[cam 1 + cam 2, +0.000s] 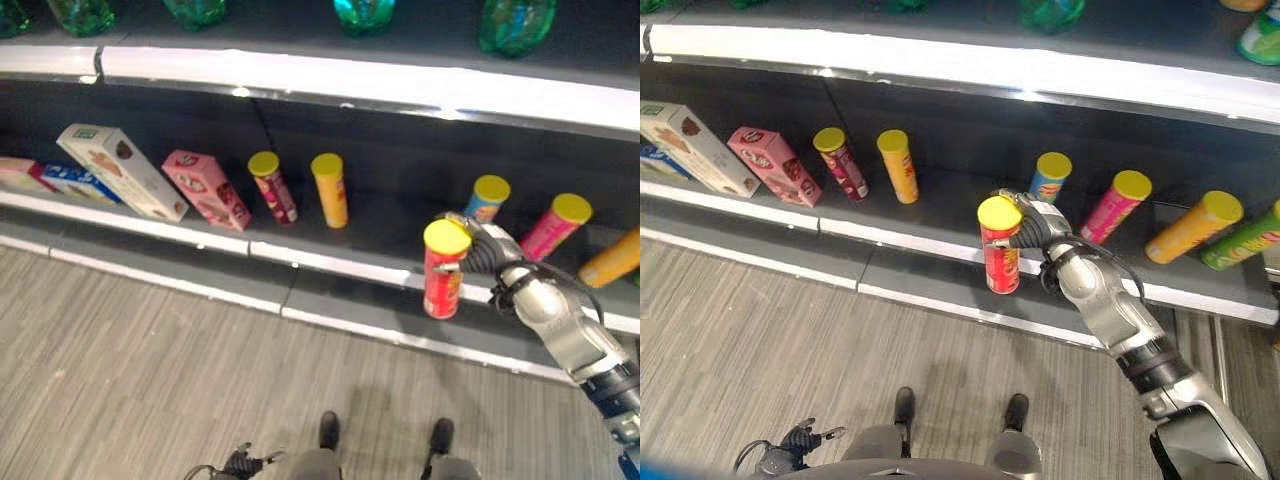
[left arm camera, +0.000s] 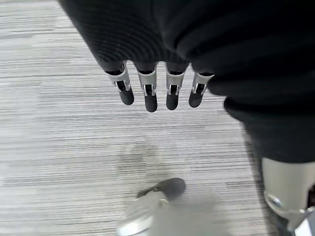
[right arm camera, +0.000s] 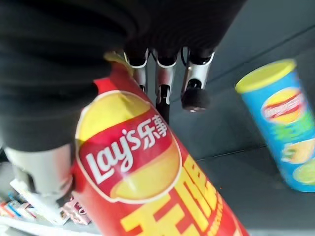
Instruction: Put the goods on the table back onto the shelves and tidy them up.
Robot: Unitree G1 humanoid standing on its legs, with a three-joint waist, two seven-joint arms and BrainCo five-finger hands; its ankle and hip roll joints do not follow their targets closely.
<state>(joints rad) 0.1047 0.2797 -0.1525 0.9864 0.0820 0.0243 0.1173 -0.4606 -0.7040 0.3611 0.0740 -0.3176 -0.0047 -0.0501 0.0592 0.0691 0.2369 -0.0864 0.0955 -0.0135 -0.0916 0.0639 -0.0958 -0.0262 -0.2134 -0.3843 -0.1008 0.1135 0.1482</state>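
While your right hand [image 1: 1035, 228] curls its fingers [image 3: 193, 91] around the red can [image 1: 1001, 247], it stands upright, yellow lid up, before the lower shelf [image 1: 940, 250]; your left hand [image 2: 162, 59] hangs open.

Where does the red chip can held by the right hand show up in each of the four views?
Left eye view: red chip can, right of centre, at the shelf's front edge, right hand behind it.
Right eye view: just right of centre.
Left wrist view: not in it; left hand above floor.
Right wrist view: close up, across the lower middle.
Shared landmark: blue chip can standing behind it.
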